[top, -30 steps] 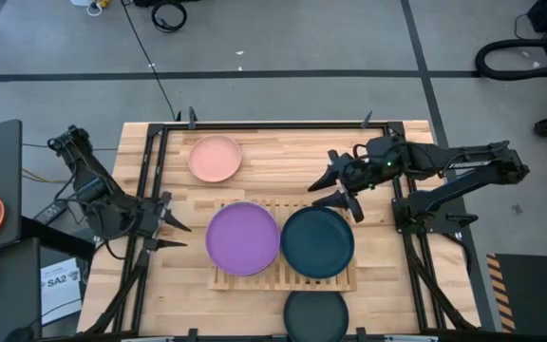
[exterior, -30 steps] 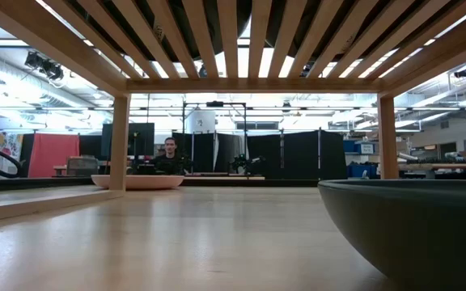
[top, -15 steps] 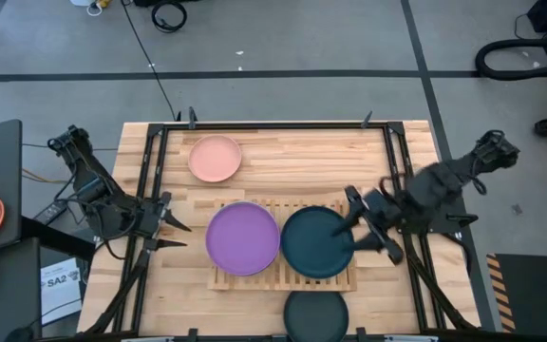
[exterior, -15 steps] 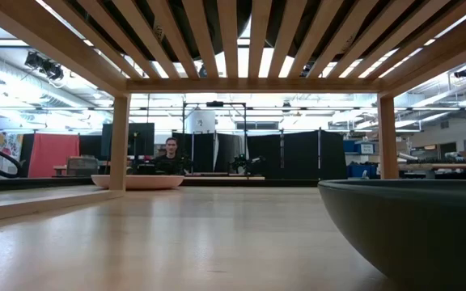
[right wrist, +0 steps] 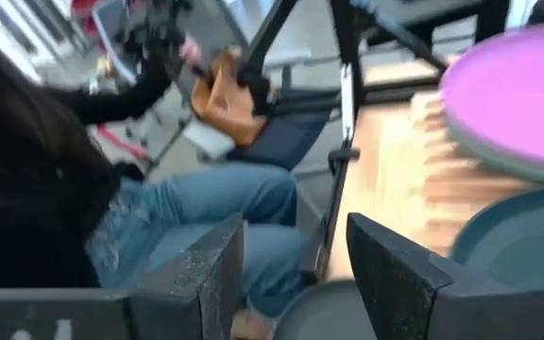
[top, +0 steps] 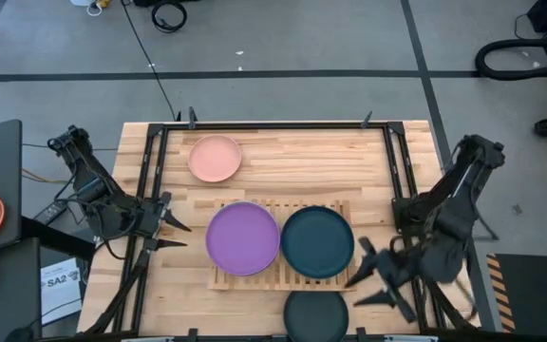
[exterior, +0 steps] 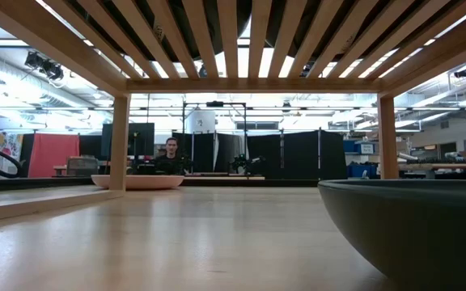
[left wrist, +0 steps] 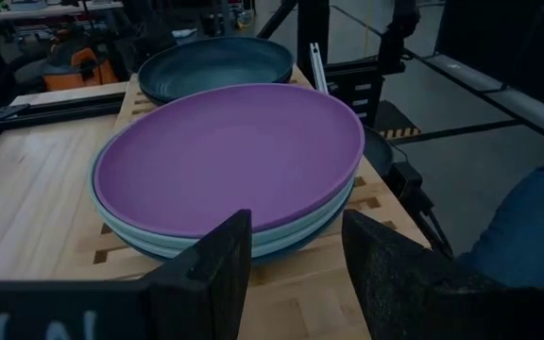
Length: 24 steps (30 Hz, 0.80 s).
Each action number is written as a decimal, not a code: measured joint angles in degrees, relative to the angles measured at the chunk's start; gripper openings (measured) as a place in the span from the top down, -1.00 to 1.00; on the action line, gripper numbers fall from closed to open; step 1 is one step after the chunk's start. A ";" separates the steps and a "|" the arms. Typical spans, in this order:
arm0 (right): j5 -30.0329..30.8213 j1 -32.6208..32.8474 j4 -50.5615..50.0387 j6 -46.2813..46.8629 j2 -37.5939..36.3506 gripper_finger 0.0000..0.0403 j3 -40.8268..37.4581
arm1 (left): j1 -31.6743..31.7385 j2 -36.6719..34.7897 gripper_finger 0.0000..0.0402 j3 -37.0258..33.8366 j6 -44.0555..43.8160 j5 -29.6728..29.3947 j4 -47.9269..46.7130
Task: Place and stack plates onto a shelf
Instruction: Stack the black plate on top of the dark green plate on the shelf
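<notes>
We look down on the wooden table (top: 283,166), and near its middle, toward six o'clock, sits the slatted shelf (top: 283,205). On the shelf's nine o'clock half we see the purple plate (top: 242,238) topping a stack; the left wrist view shows a pale blue-white plate (left wrist: 253,238) directly beneath it. On the three o'clock half lies the dark teal plate (top: 317,242), touching or very nearly touching the purple one. The black plate (top: 315,315) rests on the table at six o'clock, just off the shelf's near edge. The salmon pink plate (top: 215,159) lies alone on the table toward eleven o'clock, well apart from the shelf.

Our right gripper (top: 370,279) hangs at about four o'clock, beside the teal plate and near the black one, fingers spread and holding nothing. Our left gripper (top: 171,230) waits at nine o'clock, just beside the purple stack, its fingers likewise parted and empty.

Beyond the table, in the right wrist view, we see a seated person (right wrist: 111,208) in jeans.
</notes>
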 joint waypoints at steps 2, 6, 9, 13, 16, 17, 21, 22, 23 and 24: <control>-0.02 0.77 0.48 -0.01 2.38 0.03 0.00 | 0.00 0.00 0.14 0.00 -0.21 0.00 0.02; -3.10 1.56 3.43 -0.11 7.07 0.03 -0.02 | 0.00 0.00 0.14 0.00 -2.13 0.00 0.02; -7.83 1.61 7.25 -0.22 10.40 0.04 -0.04 | 0.00 0.00 0.14 0.02 -4.20 0.00 0.04; -13.19 1.56 14.28 -1.20 14.77 0.03 -0.04 | 0.00 0.00 0.14 0.04 -4.78 0.00 0.04; -14.01 1.72 15.99 -4.36 17.71 0.04 -0.04 | 0.00 0.00 0.14 0.04 -4.80 0.00 0.04; -13.71 1.88 15.90 -5.06 18.67 0.04 -0.04 | 0.00 0.01 0.14 0.04 -4.82 0.00 0.06; -13.20 2.20 14.95 -5.26 22.26 0.04 -0.07 | 0.00 0.02 0.14 0.04 -4.82 0.00 0.04; -13.21 2.21 14.94 -4.88 23.12 0.05 -0.07 | 0.00 0.02 0.14 0.04 -4.82 -0.01 0.02; -13.31 2.22 14.94 -4.55 23.90 0.05 -0.07 | 0.00 0.00 0.14 0.04 -4.82 0.00 0.07; -13.56 2.20 14.94 -3.94 24.59 0.06 -0.07 | 0.00 0.00 0.14 0.04 -4.84 0.00 0.05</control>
